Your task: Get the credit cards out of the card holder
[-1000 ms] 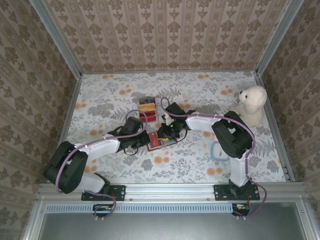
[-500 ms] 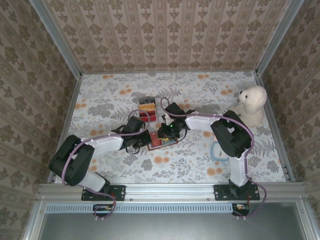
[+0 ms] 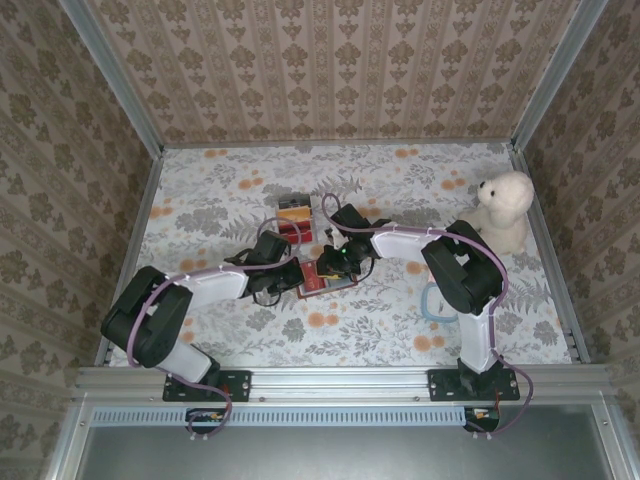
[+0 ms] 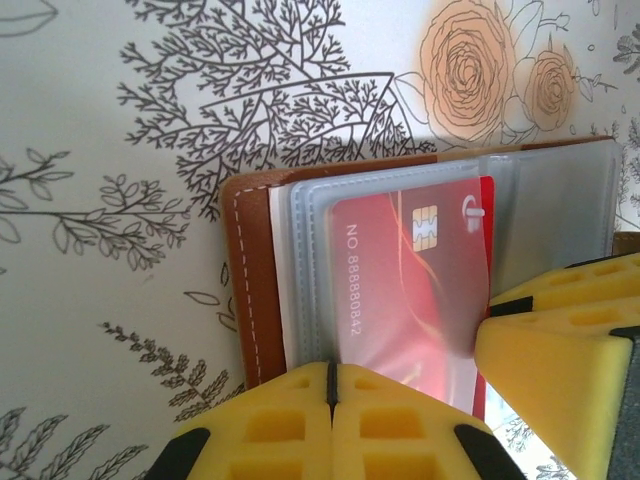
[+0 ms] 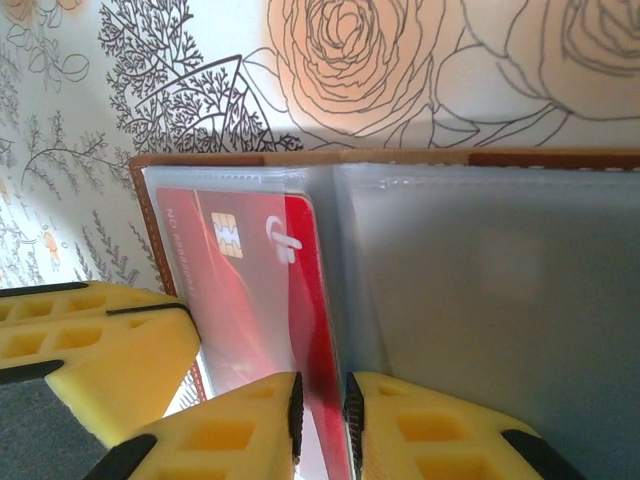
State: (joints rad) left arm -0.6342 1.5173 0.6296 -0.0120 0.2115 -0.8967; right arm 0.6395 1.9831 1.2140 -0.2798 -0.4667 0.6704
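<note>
The left tool (image 4: 330, 388) has slid in and closed at the edge of the flat brown leather card holder (image 4: 250, 285). The right tool (image 5: 320, 405) is part open around the edge of the red chip card (image 5: 250, 300). Extraction is about to start; next, pinch the card and pull it straight out of its clear sleeve (image 5: 480, 300).

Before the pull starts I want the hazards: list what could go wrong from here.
1. The right hand is set to pinch just the edge of the red card; it could slip off.
2. The card sits in a clear sleeve; the sleeve or the whole card holder may drag along if the shut left hand fails to pin it.
</note>
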